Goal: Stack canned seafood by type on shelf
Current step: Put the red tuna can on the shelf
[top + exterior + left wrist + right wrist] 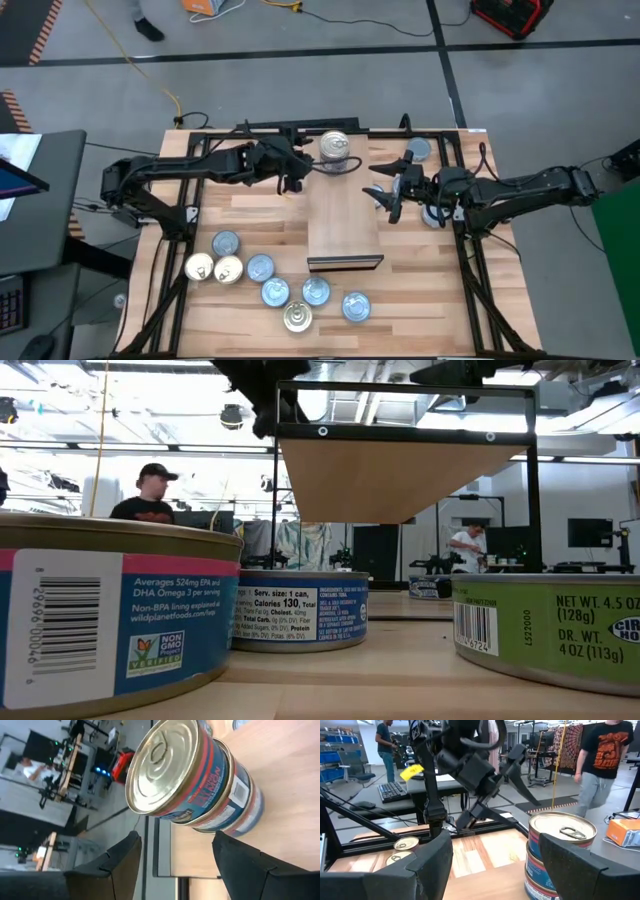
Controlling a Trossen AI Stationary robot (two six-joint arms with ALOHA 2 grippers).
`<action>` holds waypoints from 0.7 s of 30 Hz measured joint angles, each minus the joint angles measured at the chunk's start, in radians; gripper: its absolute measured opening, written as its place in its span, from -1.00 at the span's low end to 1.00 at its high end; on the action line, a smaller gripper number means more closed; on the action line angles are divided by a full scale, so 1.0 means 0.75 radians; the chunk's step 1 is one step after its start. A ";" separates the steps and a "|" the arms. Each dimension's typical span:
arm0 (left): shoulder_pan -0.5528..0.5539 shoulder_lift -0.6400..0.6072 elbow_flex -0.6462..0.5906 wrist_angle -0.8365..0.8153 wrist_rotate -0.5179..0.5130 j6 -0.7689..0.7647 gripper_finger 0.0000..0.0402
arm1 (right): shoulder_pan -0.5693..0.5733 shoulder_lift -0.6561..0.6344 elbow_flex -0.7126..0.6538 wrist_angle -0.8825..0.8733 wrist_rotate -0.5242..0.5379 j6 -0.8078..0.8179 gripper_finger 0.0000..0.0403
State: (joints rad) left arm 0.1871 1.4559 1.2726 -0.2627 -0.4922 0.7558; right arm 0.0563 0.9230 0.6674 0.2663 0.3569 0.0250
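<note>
I see a stack of 3 tins (336, 150) standing on the far end of the shelf (345, 225), a silver-topped tin over two others. My left gripper (297, 172) sits just beside the stack with its fingers (240, 865) spread and nothing between them. My right gripper (392, 195) hovers near the shelf's right edge, fingers wide apart and empty. 8 loose tins (262, 268) lie on the tabletop (420, 300) near the shelf's front end, some blue-topped, some silver.
</note>
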 joint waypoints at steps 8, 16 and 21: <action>-0.134 -0.012 0.137 -0.668 0.041 -0.546 0.17 | 0.002 -0.032 0.001 -0.134 -0.001 0.007 0.58; -0.257 -0.059 -0.027 -1.202 0.296 -1.175 0.17 | 0.004 -0.075 0.001 -0.223 -0.001 0.080 0.58; -0.405 -0.200 -0.315 -1.041 0.407 -1.375 0.17 | 0.014 -0.062 0.001 -0.221 -0.001 0.083 0.58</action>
State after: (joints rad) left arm -0.1170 1.3059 1.0367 -1.0432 -0.1872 -0.2755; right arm 0.0666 0.8767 0.6678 0.1008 0.3565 0.0871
